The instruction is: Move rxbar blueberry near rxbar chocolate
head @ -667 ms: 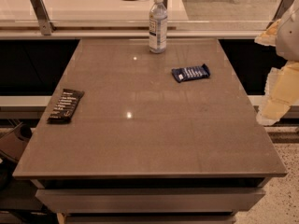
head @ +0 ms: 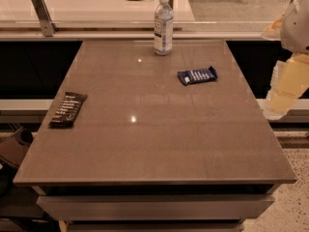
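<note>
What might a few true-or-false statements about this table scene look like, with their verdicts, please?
1. The rxbar chocolate lies by the left edge of the table. True.
2. The water bottle lies on its side. False: it stands upright near the far edge.
3. The rxbar blueberry lies flat on the table's right half. True.
4. The claw grips the rxbar blueberry. False: the claw hangs beyond the table's right edge, apart from the bar.
5. The two bars touch. False: they lie well apart.

- You see a navy-blue wrapped snack bar (head: 197,75) with white letters.
- Your black wrapped snack bar (head: 68,109) has rows of white letters.
- The cream-coloured gripper (head: 285,88) is past the right edge of the grey-brown shiny table (head: 145,149).
</note>
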`<state>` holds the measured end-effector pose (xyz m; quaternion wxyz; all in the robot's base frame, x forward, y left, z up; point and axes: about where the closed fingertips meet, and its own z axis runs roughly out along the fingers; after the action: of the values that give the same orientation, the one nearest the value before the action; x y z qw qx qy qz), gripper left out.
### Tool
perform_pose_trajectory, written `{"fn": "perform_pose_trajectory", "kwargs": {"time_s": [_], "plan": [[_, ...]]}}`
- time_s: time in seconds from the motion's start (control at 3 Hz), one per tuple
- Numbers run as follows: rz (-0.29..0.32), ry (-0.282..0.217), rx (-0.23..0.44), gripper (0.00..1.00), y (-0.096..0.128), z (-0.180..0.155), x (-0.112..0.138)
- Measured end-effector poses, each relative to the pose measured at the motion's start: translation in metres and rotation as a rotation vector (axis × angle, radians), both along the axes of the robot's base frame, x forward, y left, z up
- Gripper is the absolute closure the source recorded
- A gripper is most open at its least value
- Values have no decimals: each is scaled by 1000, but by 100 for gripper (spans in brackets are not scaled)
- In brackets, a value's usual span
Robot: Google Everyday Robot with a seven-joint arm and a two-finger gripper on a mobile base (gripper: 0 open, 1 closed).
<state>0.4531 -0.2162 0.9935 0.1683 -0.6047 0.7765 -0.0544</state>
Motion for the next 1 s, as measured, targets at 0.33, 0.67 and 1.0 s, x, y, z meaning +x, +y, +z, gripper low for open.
{"fn": "perform_pose_trajectory", "kwargs": {"time_s": [0.33, 0.67, 1.0], "plan": [[-4, 6, -33, 0, -6, 5, 25], [1, 10, -44, 0, -12, 5, 52], [25, 20, -17, 0, -15, -5, 86]]}}
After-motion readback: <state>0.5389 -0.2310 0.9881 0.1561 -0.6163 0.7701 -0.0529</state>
